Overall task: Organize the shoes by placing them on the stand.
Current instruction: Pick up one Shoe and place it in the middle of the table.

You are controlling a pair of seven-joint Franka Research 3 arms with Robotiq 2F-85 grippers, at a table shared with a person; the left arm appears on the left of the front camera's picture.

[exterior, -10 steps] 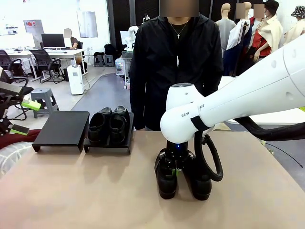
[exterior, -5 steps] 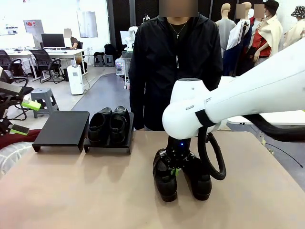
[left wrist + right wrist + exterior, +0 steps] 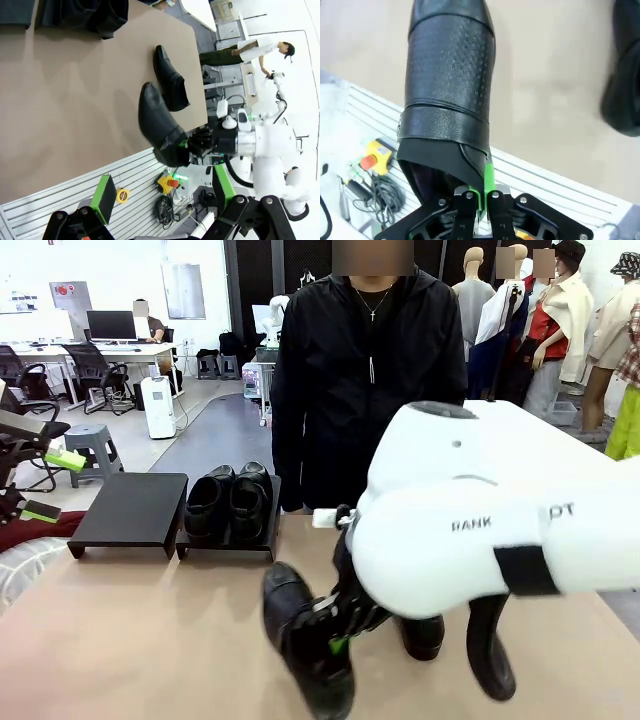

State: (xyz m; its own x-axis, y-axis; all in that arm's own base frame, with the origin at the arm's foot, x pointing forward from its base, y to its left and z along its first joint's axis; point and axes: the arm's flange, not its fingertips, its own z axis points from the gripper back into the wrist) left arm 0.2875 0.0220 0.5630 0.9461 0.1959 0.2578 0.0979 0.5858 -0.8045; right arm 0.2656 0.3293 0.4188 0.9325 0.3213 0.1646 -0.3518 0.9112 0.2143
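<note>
My right gripper (image 3: 482, 192) is shut on the heel rim of a glossy black shoe (image 3: 450, 75), which hangs tilted above the table with its toe up and to the left (image 3: 305, 640). Its partner shoe (image 3: 422, 635) stands on the tabletop just to the right, partly behind my right arm, and lies flat in the left wrist view (image 3: 170, 82). Another pair of shoes (image 3: 228, 502) sits on the right platform of the black stand (image 3: 225, 548). The left platform (image 3: 130, 510) is bare. My left gripper (image 3: 50, 485) hangs open at the far left edge, holding nothing.
A person in a black jacket (image 3: 365, 370) stands at the far side of the table, behind the stand and my right arm. Bare brown tabletop (image 3: 150, 630) stretches between the stand and the front edge. Below the table's near edge are cables and a yellow box (image 3: 375, 157).
My right arm has lifted the shoe off the table and swung it left and toward the camera, tilting it. The partner shoe stayed put. The left arm has not moved.
</note>
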